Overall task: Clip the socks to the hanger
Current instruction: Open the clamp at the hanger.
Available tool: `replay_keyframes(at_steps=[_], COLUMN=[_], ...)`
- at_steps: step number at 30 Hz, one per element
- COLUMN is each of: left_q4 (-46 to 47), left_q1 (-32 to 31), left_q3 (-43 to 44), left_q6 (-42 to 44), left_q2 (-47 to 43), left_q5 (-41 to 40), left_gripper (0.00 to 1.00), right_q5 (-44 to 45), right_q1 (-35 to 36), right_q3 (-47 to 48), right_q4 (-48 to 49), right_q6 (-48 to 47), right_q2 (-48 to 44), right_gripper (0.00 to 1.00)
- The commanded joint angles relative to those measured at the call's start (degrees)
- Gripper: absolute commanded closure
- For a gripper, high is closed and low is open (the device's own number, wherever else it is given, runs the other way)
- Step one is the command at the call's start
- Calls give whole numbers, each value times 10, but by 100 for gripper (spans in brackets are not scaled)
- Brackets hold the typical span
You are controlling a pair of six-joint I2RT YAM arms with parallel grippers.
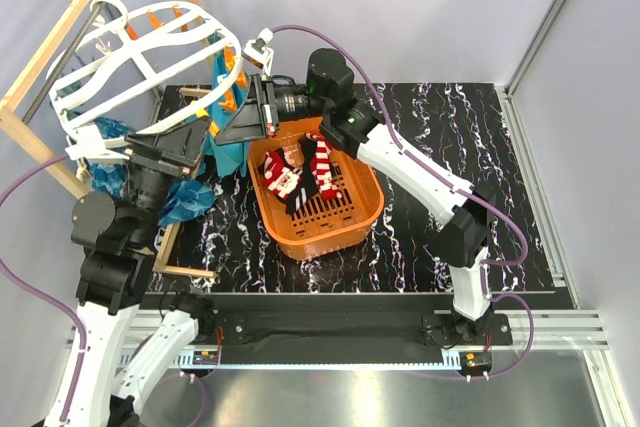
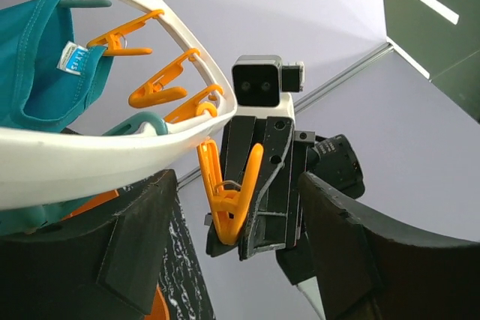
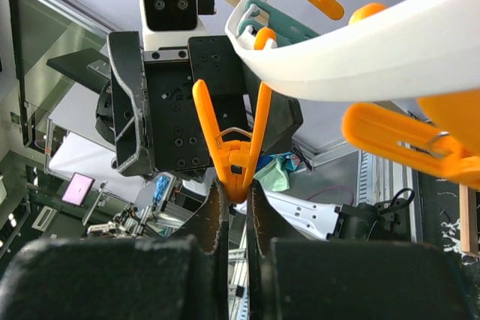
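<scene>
Red-and-white stripes down in the orange basket [image 1: 315, 247]: that's where the socks [image 1: 322, 169] are. Two of them lie side by side with black sections showing, long axes running roughly far-to-near along the basket floor and spreading slightly toward the arms. Neither gripper has one.

Up and left of them, the hanger [image 3: 390, 50] sits tilted in the top view. Its oval runs from near-left to far-right, with one end reaching toward the basket's far corner. One orange peg [image 3: 234, 157] hangs off that rim, handles splayed, clip end pointing sideways toward the right gripper.

The right gripper [image 3: 236, 219] is beside it, fingers pressed together right at that clip end. Whether it's nipping the peg or only touching it, I can't tell. My read is that it's steadying the peg so it doesn't swing.

The left gripper [image 2: 236, 185] faces it from the other side, fingers spread wide with the peg between them, apparently lined up to squeeze the handles. No sock is up there yet, so the clipping looks some way off.
</scene>
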Motion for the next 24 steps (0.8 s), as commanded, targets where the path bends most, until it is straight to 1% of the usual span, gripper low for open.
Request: replay_keyframes(at_steps=[1, 3, 4, 5, 7, 10, 13, 14, 16, 17, 19, 21, 22, 24], left_q4=[32, 50, 42, 34, 10, -17, -34, -59, -102, -139, -160, -173, -186, -224], left_q1=[0, 0, 1, 1, 1, 1, 1, 1, 1, 1, 1, 1, 1, 1], left_q3=[-7, -19, -24, -22, -8, 29, 73, 86, 141, 154, 189, 208, 228, 243], left_q6=[69, 98, 104, 109, 123, 122, 97, 91, 79, 76, 60, 42, 35, 32], left_q2=[-30, -54, -83, -93, -112, -108, -72, -44, -12, 1, 35, 53, 71, 81], left_q5=[35, 56, 56, 53, 49, 75, 94, 93, 73, 66, 57, 70, 69, 58], left_gripper=[28, 28, 28, 28, 28, 28, 29, 29, 29, 29, 29, 31, 32, 33], right_q5=[-50, -47, -44, -40, -38, -36, -36, -36, -36, -34, -34, -34, -34, -35], right_q1=[5, 5, 3, 3, 2, 0, 0, 1, 0, 1, 1, 1, 0, -1], right_q3=[33, 38, 40, 41, 41, 43, 46, 47, 48, 48, 51, 55, 55, 56], right_q4=[-27, -40, -47, -59, -60, -63, -62, -61, -63, -63, -65, -65, -83, -84], right_q6=[-9, -19, -24, -36, -40, -42, -41, -39, -37, -39, -41, -42, -42, -43], right_q2=[-24, -20, -20, -20, -20, -16, -14, -14, -16, -17, -18, -17, -17, -16], right_gripper=[100, 100, 100, 100, 100, 100, 100, 100, 100, 100, 100, 100, 100, 100])
